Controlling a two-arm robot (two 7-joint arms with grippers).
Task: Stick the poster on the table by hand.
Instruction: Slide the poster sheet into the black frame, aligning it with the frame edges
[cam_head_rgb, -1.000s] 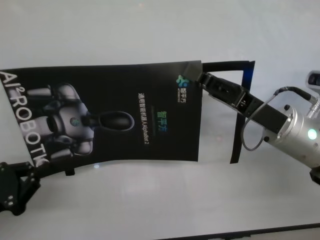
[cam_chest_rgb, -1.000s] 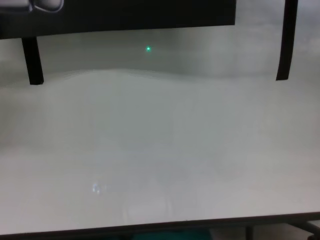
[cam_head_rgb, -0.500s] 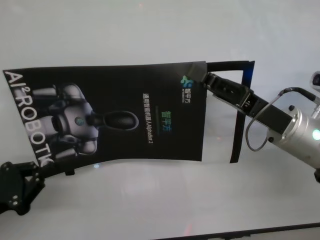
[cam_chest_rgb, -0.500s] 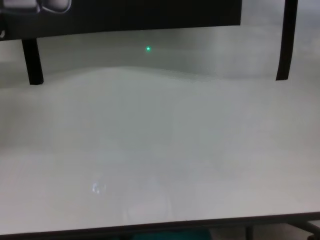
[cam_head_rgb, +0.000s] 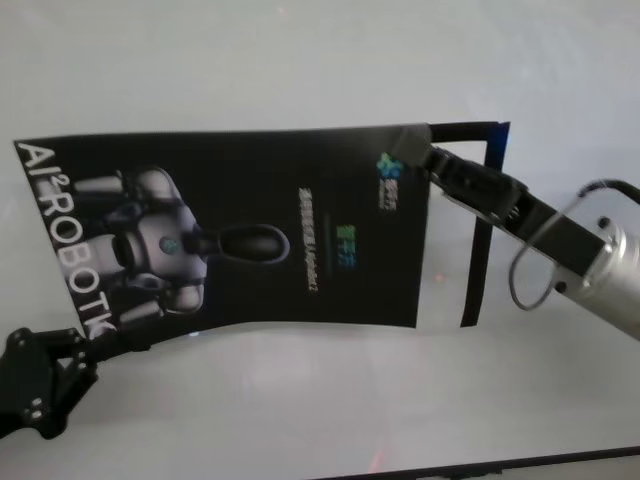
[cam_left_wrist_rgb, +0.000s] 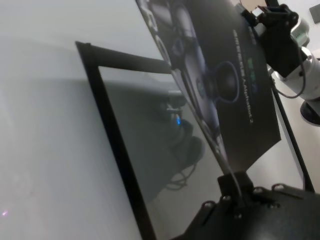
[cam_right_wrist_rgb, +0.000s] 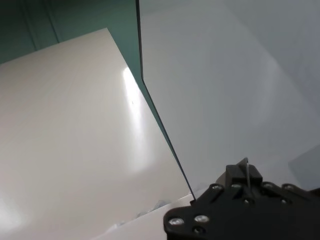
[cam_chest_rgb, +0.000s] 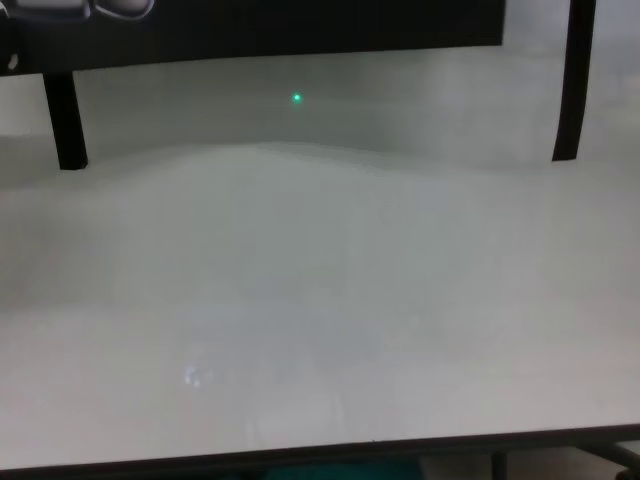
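Both grippers pinch the poster (cam_head_rgb: 250, 235) aloft, left gripper (cam_head_rgb: 88, 345) near corner, right gripper (cam_head_rgb: 422, 158) far corner; next, lowering it onto the table (cam_head_rgb: 300, 60) inside the tape frame (cam_head_rgb: 478, 230).

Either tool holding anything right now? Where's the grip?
Both hold the poster: the left tool pinches its near left corner, the right tool its far right corner. It hangs above the table.

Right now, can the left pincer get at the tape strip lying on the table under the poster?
Probably not: the left pincer grips the poster, which hangs over that tape strip.
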